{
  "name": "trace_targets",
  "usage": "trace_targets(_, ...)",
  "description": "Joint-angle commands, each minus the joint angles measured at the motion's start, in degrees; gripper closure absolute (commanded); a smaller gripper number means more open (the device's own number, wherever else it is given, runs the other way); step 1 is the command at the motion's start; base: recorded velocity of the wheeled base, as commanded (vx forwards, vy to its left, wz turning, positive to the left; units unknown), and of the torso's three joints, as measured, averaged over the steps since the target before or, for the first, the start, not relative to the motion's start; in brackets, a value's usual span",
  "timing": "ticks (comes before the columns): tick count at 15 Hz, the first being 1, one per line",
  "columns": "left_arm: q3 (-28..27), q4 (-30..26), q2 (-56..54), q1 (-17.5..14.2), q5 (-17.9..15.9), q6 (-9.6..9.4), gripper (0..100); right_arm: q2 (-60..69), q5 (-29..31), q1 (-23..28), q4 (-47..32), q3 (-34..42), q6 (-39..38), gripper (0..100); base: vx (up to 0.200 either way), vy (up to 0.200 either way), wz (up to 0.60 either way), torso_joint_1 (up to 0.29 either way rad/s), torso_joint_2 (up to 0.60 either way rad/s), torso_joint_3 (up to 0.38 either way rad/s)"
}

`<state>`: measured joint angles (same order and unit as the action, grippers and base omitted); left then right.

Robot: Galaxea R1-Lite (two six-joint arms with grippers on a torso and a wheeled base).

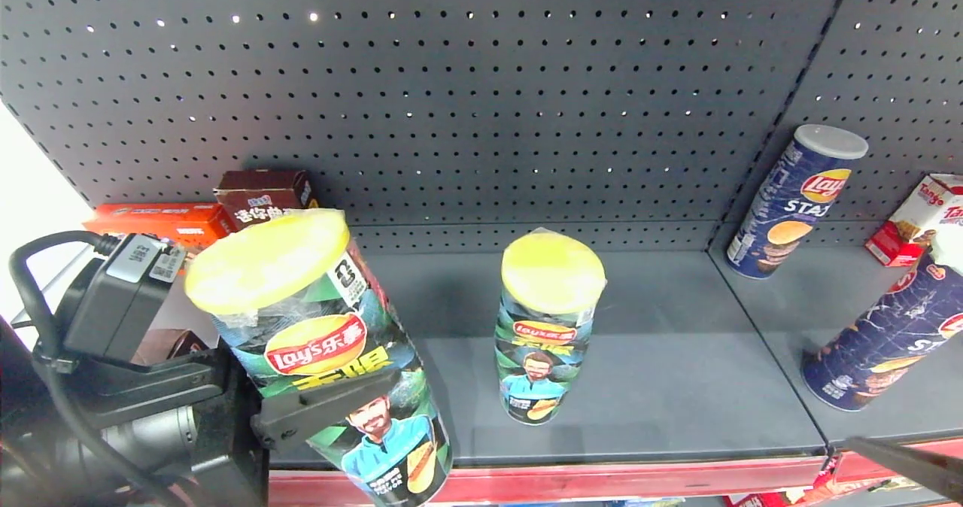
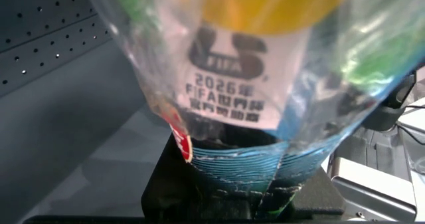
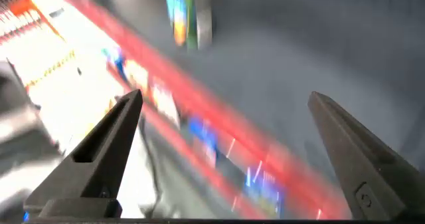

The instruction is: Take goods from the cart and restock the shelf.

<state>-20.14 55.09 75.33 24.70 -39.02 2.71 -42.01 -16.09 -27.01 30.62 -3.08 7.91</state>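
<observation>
A chip can with a yellow lid (image 1: 331,356) is at the shelf's front left, and my left gripper (image 1: 301,409) is shut on its middle. Up close, the left wrist view has the same can (image 2: 252,84), wrapped in clear film with a yellow lid. A matching can (image 1: 545,326) stands upright on the grey shelf (image 1: 677,371), apart from the held one. My right gripper (image 3: 229,151) is open with nothing between its fingers, near the shelf's red front edge (image 3: 199,98). One of its fingers (image 1: 910,462) enters at the lower right of the head view.
Two dark blue chip cans (image 1: 797,198) (image 1: 880,341) stand on the neighbouring shelf section to the right, next to a red-and-white box (image 1: 914,217). An orange box (image 1: 162,221) and a brown box (image 1: 263,195) lie at the back left. A pegboard wall (image 1: 451,93) backs the shelf.
</observation>
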Motion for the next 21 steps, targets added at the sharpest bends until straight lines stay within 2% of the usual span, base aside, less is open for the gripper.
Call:
trace_targets(1, -0.3, 0.0, -0.2, 0.0, 0.0, 0.11, 100, 21.5, 7.3, 1.4, -17.9, 3.1, -1.6, 0, 0.0, 0.0, 0.0, 0.0, 0.0, 0.0)
trace_targets(2, -0.6, 0.1, -0.2, 0.0, 0.1, 0.11, 100, 27.4, 10.7, 2.8, -26.1, 3.1, -1.7, 0, 0.0, 0.0, 0.0, 0.0, 0.0, 0.0)
trace_targets(4, -1.1, 0.1, -0.2, 0.0, 0.1, 0.11, 100, 30.8, 14.0, 5.1, -32.3, 1.5, -4.0, 0, 0.0, 0.0, 0.0, 0.0, 0.0, 0.0)
trace_targets(5, -1.3, 0.1, 0.0, 0.1, 0.0, 0.11, 100, 29.9, 14.9, 9.2, -32.3, 1.5, -4.1, 0, 0.0, 0.0, 0.0, 0.0, 0.0, 0.0)
trace_targets(7, -1.4, 0.1, 0.0, 0.3, 0.0, 0.02, 100, 23.3, 15.7, 22.1, -31.8, 2.3, -4.7, 0, 0.0, 0.0, 0.0, 0.0, 0.0, 0.0)
trace_targets(8, -1.4, 0.1, -0.2, 0.3, 0.0, 0.02, 100, 23.1, 15.7, 25.3, -30.9, 3.0, -4.8, 0, 0.0, 0.0, 0.0, 0.0, 0.0, 0.0)
trace_targets(11, -0.8, -0.1, -0.3, 0.3, 0.0, 0.02, 100, 36.8, 16.0, 25.1, -30.6, 3.1, -7.3, 0, 0.0, 0.0, 0.0, 0.0, 0.0, 0.0)
trace_targets(14, -1.1, -0.2, -0.4, 0.2, 0.1, 0.02, 100, 40.4, 16.1, 27.6, -30.6, 3.1, -7.5, 0, 0.0, 0.0, 0.0, 0.0, 0.0, 0.0)
trace_targets(21, -1.1, -0.4, -0.3, 0.1, 0.2, 0.02, 100, 42.0, 16.1, 27.8, -30.6, 3.1, -7.6, 0, 0.0, 0.0, 0.0, 0.0, 0.0, 0.0)
